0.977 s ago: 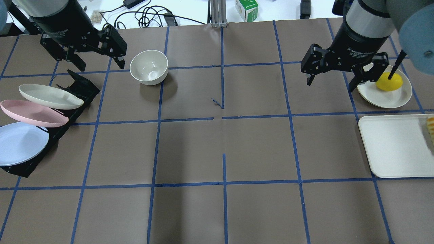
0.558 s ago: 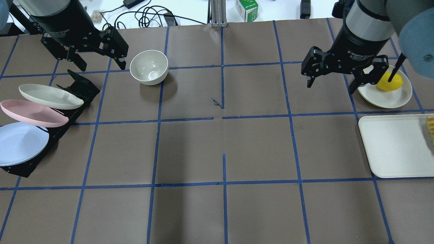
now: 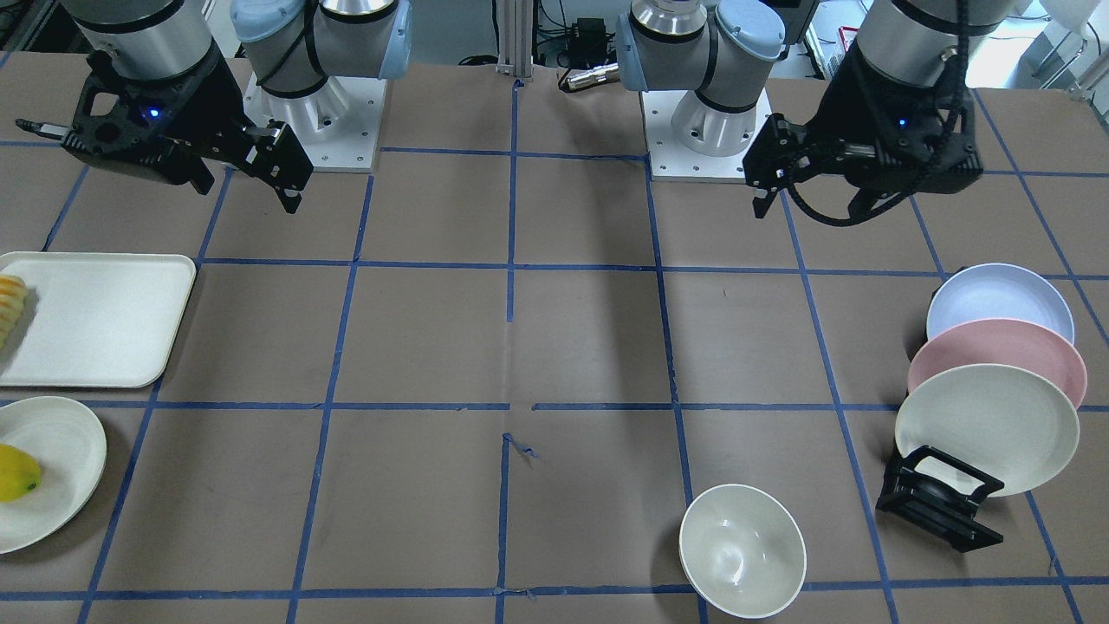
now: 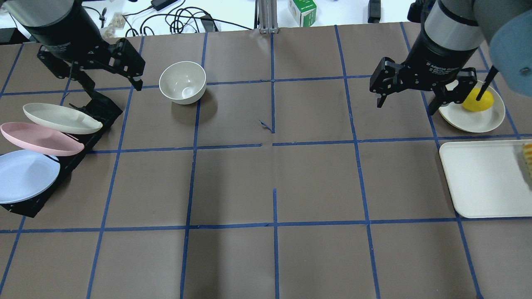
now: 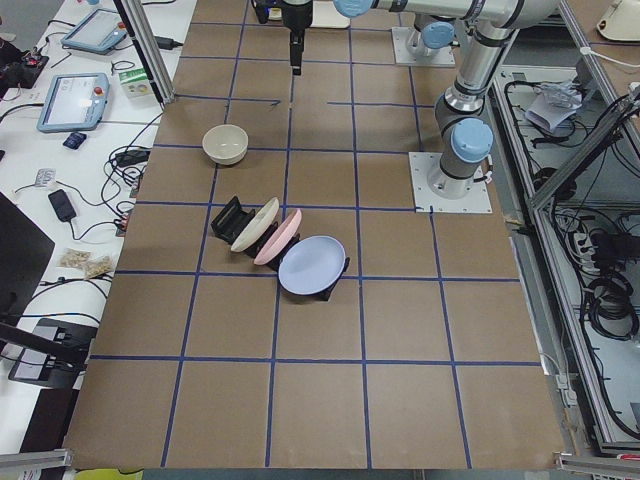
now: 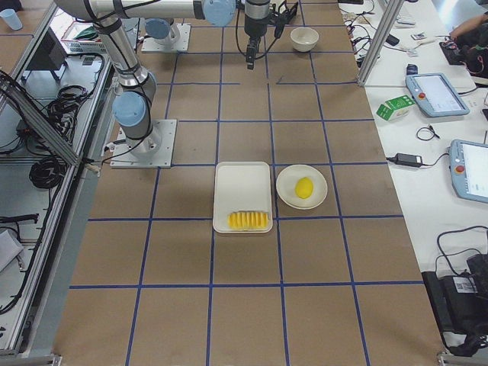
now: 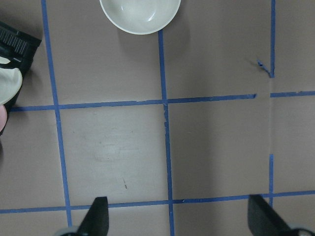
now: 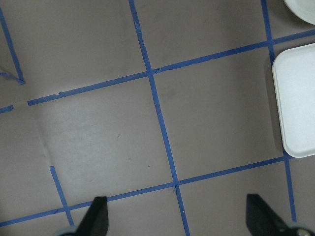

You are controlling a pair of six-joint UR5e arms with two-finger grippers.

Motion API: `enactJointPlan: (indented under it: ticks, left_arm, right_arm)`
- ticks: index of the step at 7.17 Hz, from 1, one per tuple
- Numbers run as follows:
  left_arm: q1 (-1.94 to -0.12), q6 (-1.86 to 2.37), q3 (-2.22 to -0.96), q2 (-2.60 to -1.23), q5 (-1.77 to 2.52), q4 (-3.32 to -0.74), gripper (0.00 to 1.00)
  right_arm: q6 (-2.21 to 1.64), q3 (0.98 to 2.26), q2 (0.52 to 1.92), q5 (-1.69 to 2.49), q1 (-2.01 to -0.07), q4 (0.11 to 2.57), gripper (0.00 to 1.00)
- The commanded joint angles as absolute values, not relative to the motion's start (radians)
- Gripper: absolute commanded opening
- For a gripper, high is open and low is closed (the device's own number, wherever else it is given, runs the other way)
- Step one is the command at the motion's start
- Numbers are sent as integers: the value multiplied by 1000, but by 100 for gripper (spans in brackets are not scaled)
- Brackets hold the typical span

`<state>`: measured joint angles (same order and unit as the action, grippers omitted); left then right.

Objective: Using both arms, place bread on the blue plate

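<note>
On our brown, blue-taped tabletop (image 4: 274, 257), the bread (image 4: 528, 160) lies untouched on the white tray (image 4: 478, 178) at the right edge, and the blue plate (image 4: 25, 176) leans in the black rack (image 4: 99, 110) at the left edge. Our left gripper (image 4: 112, 83), fingers spread and empty, has slid toward that rack over the last second. The right gripper (image 4: 405, 106), likewise spread, hovers near the far right corner. We judge fetching the plate comes first.

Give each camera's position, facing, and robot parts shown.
Front-facing: across the table, faces the robot, steeply down; left gripper view-right.
Overhead: behind robot, looks down; right gripper right.
Exterior left: table end near blue plate; left arm.
Exterior right: end near bread; right arm.
Left wrist: downward; fingertips, bowl.
Right wrist: downward; fingertips, tray.
Shared: overhead, left wrist show bowl.
</note>
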<state>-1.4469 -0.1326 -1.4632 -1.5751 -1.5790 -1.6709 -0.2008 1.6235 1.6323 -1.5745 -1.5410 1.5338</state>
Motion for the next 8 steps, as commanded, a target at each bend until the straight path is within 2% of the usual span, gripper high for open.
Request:
enactJointPlan:
  ticks: [1,4,5,8]
  left_arm:
    - [-1262,-172,-1471,-1549,-1632,-1683,100]
    - [-975,-227,-1525,-1572,-1735,-1701,100]
    - [-848,-227,-1541,-1601,-1732,-1648,100]
    - [-683,-227,-1650,-1705,-1735,-1384,100]
  right_arm:
    - [-174,1634,1628,-1608,-1522,1555,100]
    - [146,1663,1614,-1605,-1331,1589,100]
    - [282,1686,1599,-1603,-1233,1597,100]
    - [590,1752,1478,-1608,-984,1842,100]
